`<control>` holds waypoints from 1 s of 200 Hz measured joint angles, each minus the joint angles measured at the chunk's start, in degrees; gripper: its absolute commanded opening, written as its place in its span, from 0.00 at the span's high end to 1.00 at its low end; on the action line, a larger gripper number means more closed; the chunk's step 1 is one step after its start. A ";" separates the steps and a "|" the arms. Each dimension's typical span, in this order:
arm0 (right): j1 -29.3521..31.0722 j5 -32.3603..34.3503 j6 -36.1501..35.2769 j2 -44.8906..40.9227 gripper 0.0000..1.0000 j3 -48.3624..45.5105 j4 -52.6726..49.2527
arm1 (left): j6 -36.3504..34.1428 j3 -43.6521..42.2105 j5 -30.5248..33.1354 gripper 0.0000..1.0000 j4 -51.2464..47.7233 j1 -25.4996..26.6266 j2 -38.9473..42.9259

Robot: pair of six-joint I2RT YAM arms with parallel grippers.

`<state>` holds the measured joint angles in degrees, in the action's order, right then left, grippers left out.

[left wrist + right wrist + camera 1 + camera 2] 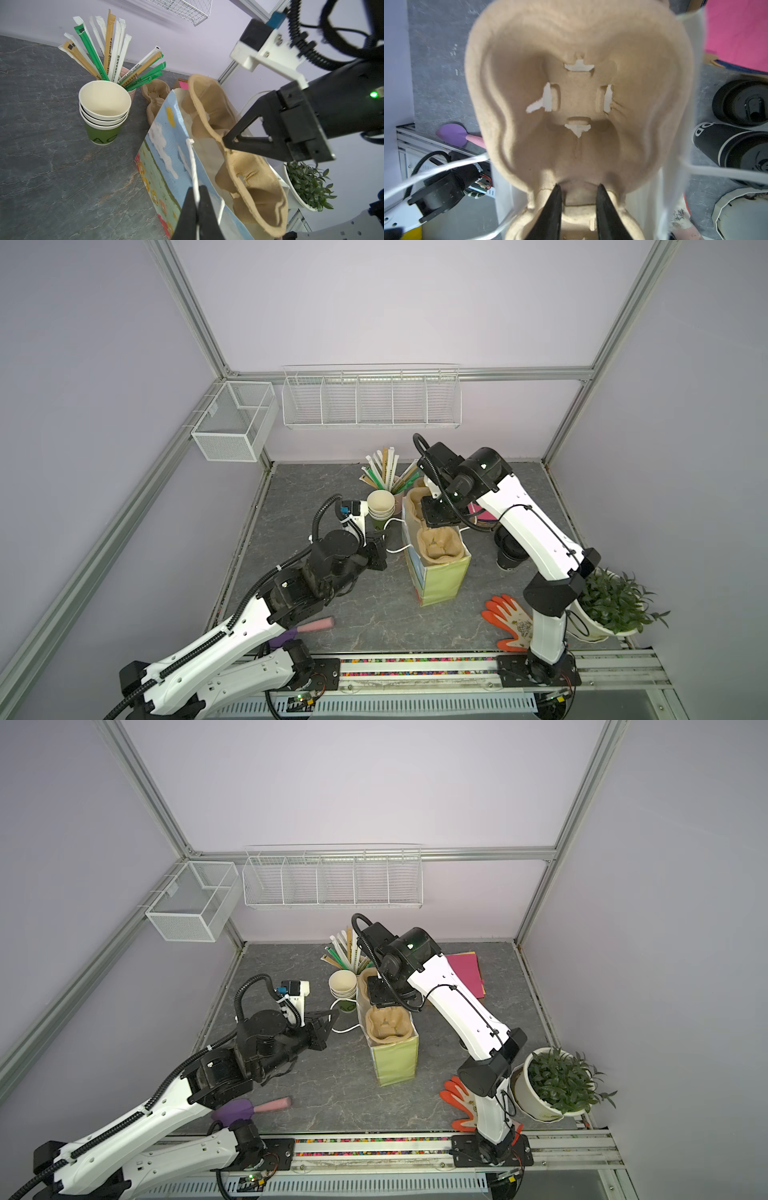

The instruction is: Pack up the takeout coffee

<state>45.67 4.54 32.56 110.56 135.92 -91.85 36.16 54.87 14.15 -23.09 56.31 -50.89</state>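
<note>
Overhead stereo pair, wrist views near bag point(164, 149)

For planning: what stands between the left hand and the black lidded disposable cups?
In a top view: the green paper bag holding a brown pulp carrier separates left hand from black cups.

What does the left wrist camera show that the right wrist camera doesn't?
Only the left wrist view: stacked green cups and wrapped straws. Only the right wrist view: the black takeout coffee and a purple spatula. Both: the brown cup carrier inside the paper bag, pinched by the right gripper.
</note>
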 measured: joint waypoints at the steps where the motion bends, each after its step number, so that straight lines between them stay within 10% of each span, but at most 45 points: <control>1: 0.00 0.02 0.00 0.00 0.73 0.09 0.02 | 0.00 0.00 0.00 1.00 0.00 0.00 0.00; 200: 0.72 6.16 3.23 -4.33 0.73 -8.72 8.57 | 0.04 0.00 -0.68 1.00 0.04 0.00 -0.26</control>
<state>46.39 10.70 35.79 106.24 127.20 -83.29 36.21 54.87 13.47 -23.05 56.31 -51.16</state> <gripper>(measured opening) 0.267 0.050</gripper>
